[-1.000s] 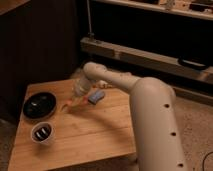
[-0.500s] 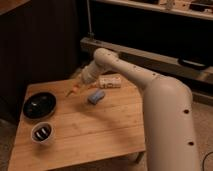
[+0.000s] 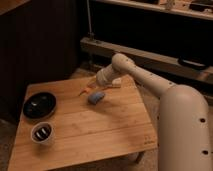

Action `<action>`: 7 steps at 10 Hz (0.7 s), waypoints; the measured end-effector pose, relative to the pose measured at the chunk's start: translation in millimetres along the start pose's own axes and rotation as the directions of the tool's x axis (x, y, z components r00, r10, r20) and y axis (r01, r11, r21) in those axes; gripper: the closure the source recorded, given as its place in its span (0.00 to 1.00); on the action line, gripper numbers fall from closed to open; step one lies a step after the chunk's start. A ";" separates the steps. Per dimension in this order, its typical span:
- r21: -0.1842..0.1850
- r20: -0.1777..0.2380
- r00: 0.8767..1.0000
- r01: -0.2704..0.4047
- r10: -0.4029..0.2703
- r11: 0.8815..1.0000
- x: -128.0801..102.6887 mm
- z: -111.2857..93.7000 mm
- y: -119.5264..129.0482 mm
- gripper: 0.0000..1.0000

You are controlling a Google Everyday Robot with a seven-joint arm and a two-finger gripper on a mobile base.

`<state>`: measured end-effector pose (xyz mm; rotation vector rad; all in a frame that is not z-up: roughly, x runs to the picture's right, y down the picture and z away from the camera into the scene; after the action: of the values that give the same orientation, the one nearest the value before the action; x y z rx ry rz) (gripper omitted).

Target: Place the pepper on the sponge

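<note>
My gripper [image 3: 90, 86] hangs over the far half of the desk [image 3: 100, 132], just inside the far edge. It is pinching the pepper [image 3: 84, 91], whose orange tip pokes out toward the left edge. The pepper is off the wood and just left of the sponge [image 3: 96, 97], which lies flat on the desk below my wrist. A black bowl [image 3: 39, 105] sits by the left edge, and a small cup [image 3: 42, 133] stands near the front-left corner. The desk is pale planked wood. Behind it are a dark wall and a long metal rail [image 3: 150, 55].
</note>
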<state>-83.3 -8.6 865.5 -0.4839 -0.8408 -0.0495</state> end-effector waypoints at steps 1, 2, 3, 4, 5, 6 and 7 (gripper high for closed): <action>-0.006 0.000 1.000 -0.004 0.004 1.000 2.6 7.2 -1.1 1.00; -0.015 0.000 1.000 -0.007 0.007 1.000 3.3 12.9 -2.0 1.00; -0.022 -0.002 1.000 -0.010 0.010 1.000 4.7 17.2 -3.4 1.00; -0.030 -0.005 1.000 -0.015 0.015 0.999 7.1 20.9 -3.8 1.00; -0.041 -0.012 1.000 -0.019 0.019 0.999 9.5 25.5 -3.5 1.00; -0.052 -0.019 1.000 -0.026 0.025 0.998 14.3 30.6 -0.8 1.00; -0.061 -0.030 0.999 -0.035 0.033 0.997 20.0 34.8 1.8 1.00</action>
<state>-93.9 10.9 898.9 -0.5544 -0.8039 -0.0509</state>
